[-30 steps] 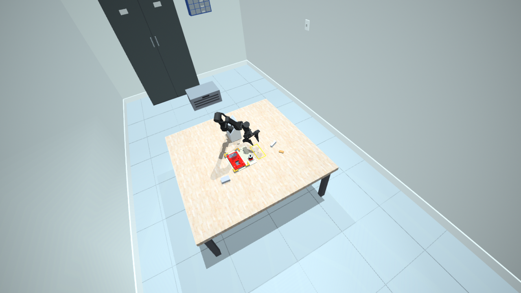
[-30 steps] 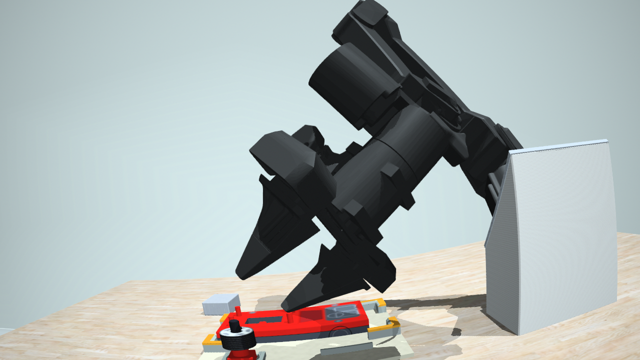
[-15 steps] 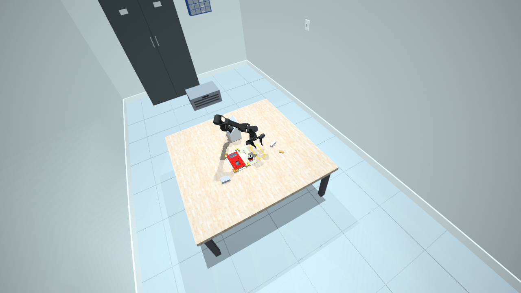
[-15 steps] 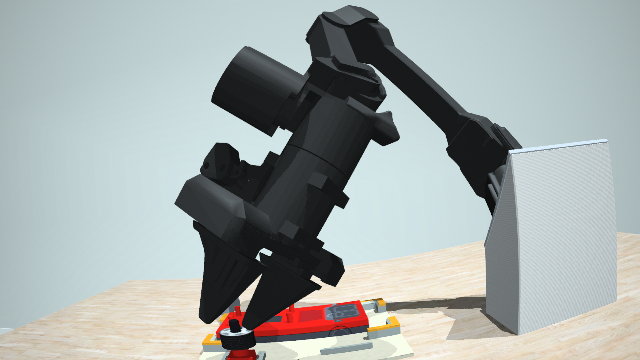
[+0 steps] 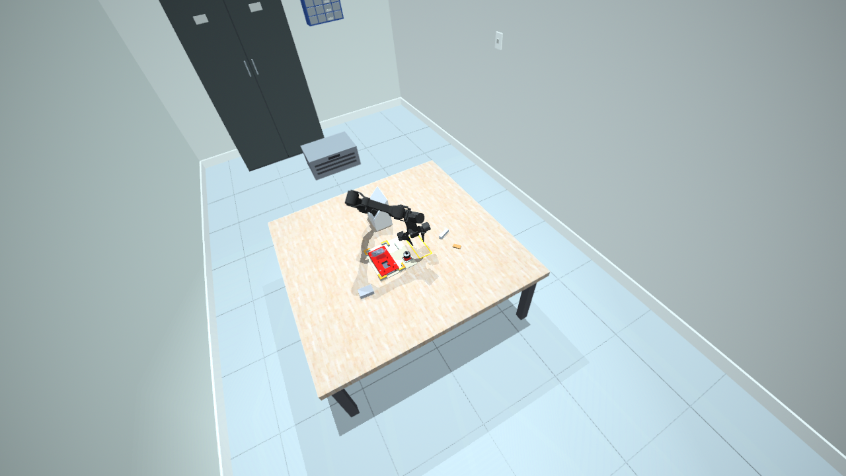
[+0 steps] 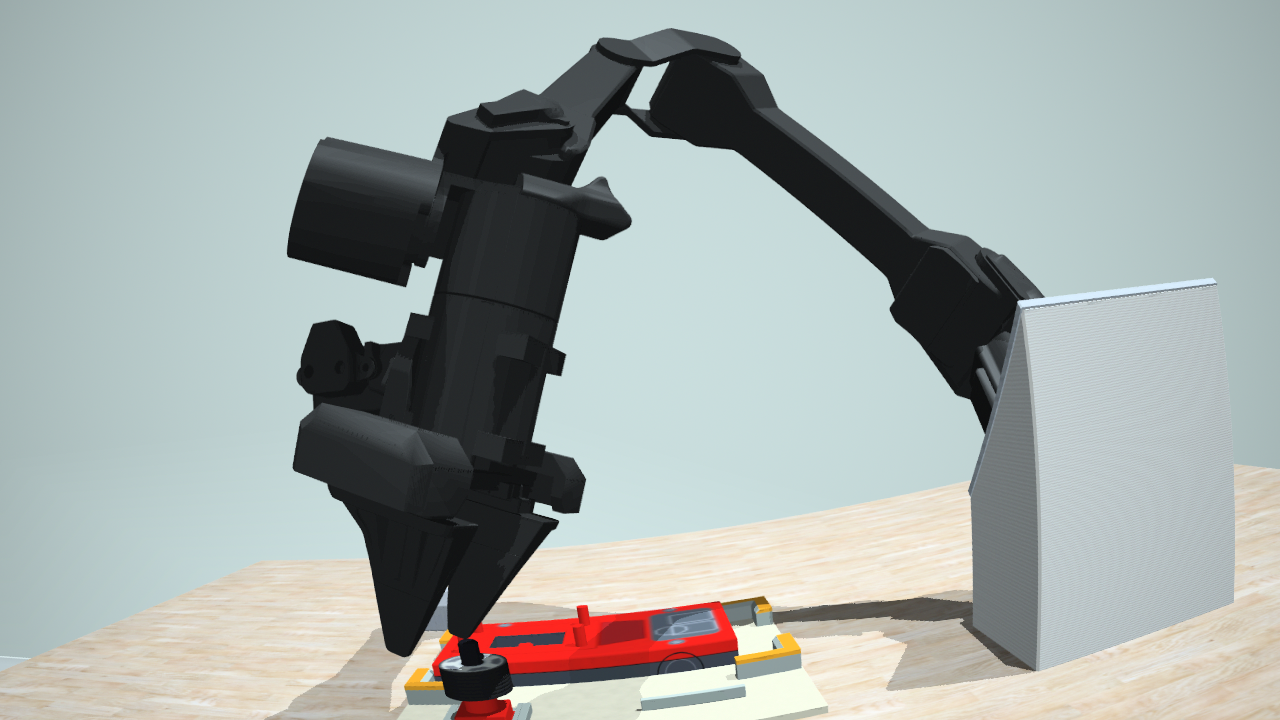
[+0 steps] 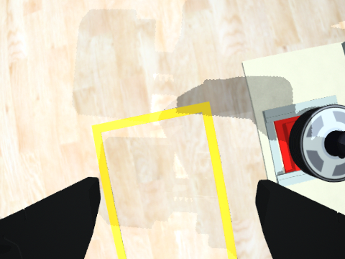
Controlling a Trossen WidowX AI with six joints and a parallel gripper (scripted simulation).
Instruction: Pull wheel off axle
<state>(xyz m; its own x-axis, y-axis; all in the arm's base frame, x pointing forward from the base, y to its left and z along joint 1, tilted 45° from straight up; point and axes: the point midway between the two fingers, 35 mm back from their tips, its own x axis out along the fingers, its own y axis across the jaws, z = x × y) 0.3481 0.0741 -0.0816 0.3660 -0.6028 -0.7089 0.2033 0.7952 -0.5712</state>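
Observation:
The black-tyred wheel with a pale hub sits on the upright axle, whose black top sticks up through the hub. Its red base rests in a grey holder. My gripper is open and empty, pointing down. In the wrist view the wheel lies to the right, beyond the right fingertip and outside the gap between the fingers. The marked area's yellow outline lies on the table below the fingers, with nothing inside it; its near end is cut off in the wrist view.
A red chassis lies on a cream board beside the wheel, between yellow-topped corner guides. A tall grey block stands by the arm's base. A white bar, an orange block and a pale block lie around.

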